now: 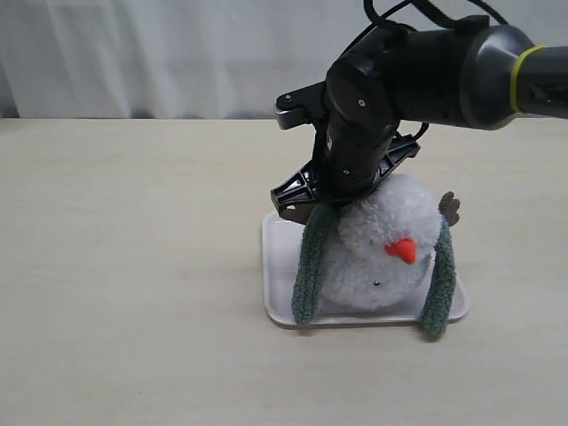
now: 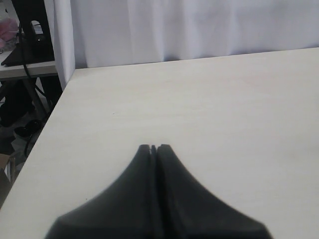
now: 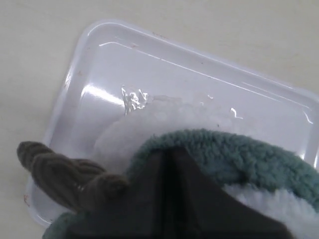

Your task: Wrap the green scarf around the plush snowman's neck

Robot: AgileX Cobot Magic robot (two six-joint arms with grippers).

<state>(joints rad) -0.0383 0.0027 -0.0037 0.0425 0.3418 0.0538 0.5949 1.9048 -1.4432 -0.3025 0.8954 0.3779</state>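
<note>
The plush snowman (image 1: 382, 240) leans forward on a white tray (image 1: 275, 306), its orange nose (image 1: 402, 250) facing the camera. The green scarf (image 1: 311, 266) passes behind its head, and both ends hang down the front, the other end (image 1: 439, 284) on the right. My right arm reaches over from the right, and its fingertips are hidden behind the head. In the right wrist view the right gripper (image 3: 167, 152) is shut, its tips pressed against the scarf's fleece (image 3: 239, 154) beside a brown twig arm (image 3: 65, 174). The neck crease is hidden. My left gripper (image 2: 153, 147) is shut over bare table.
The tray (image 3: 149, 64) sits on a pale wooden table (image 1: 133, 266) with a white curtain (image 1: 177, 53) behind. In the left wrist view the table's edge (image 2: 60, 99) runs close by, with dark equipment (image 2: 25, 45) beyond it.
</note>
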